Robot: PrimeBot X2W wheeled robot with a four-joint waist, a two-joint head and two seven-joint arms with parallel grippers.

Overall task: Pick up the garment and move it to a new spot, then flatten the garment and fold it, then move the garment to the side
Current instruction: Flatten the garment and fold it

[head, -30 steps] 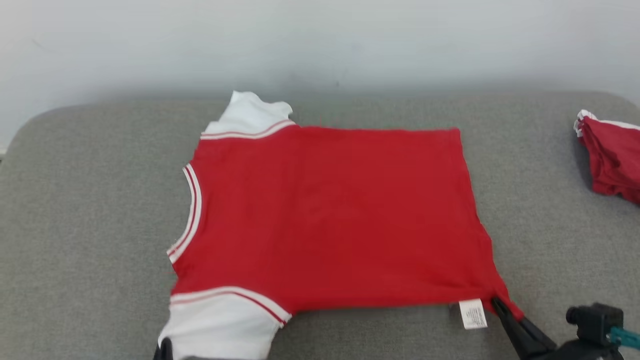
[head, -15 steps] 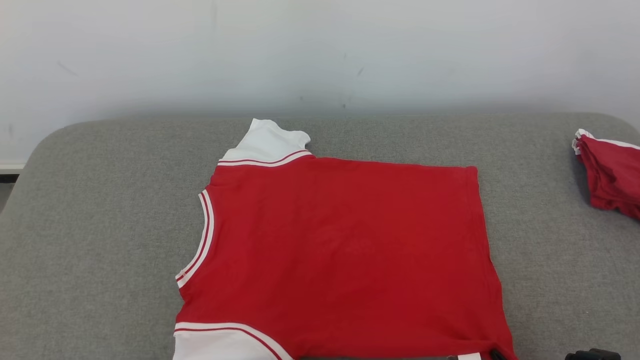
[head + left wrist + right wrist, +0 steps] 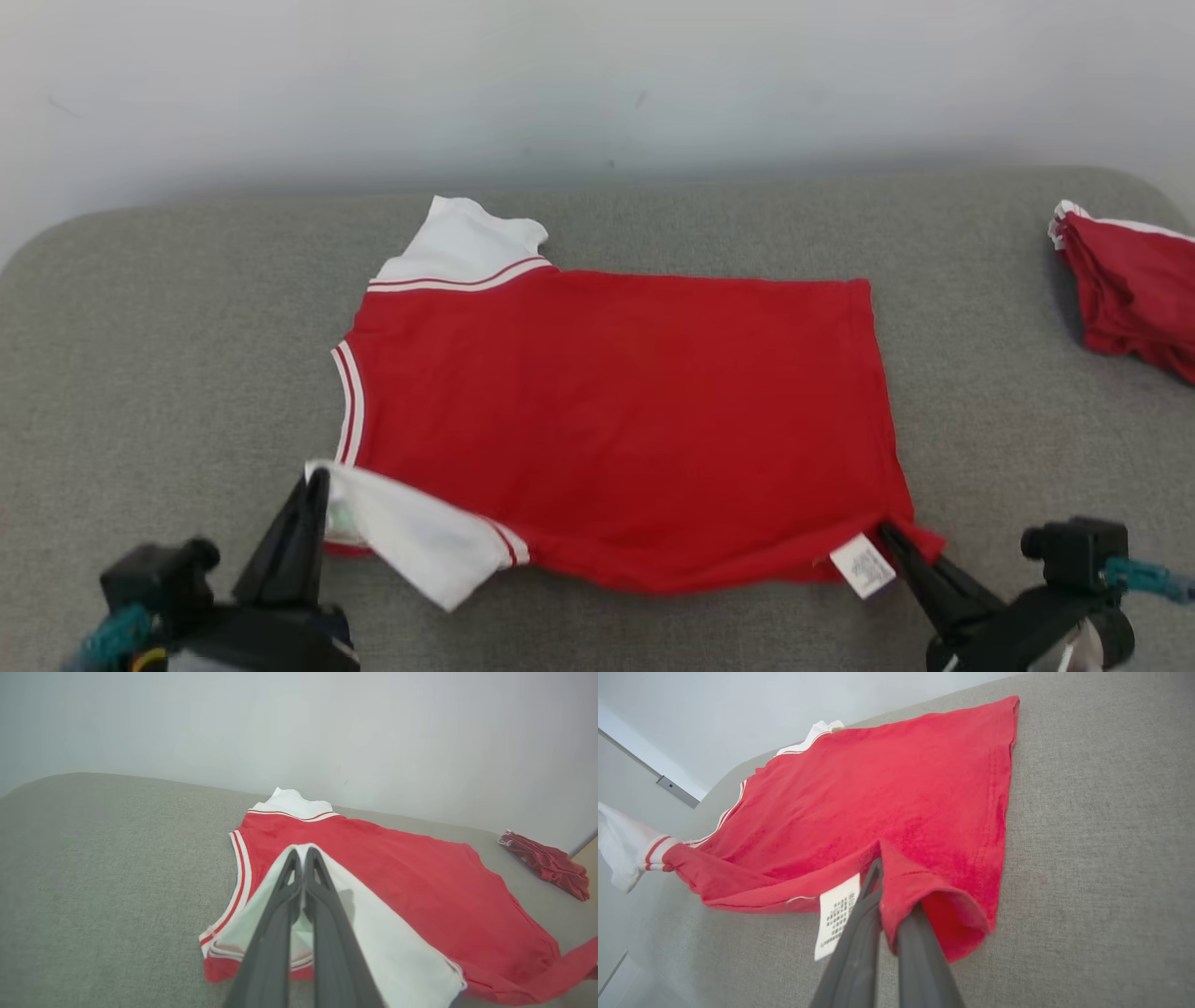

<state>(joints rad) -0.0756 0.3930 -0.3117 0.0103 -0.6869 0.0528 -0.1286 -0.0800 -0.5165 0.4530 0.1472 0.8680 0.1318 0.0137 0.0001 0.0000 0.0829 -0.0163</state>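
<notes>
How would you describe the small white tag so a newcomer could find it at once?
A red shirt lies spread on the grey padded surface, white sleeves at the left. Follow its near edge to the right corner, pinched by the right end effector; the tag hangs beside it. Unlike the plain sleeves, it is small, rectangular and printed with tiny text.

Head looks down; close wrist views share the garment.
</notes>
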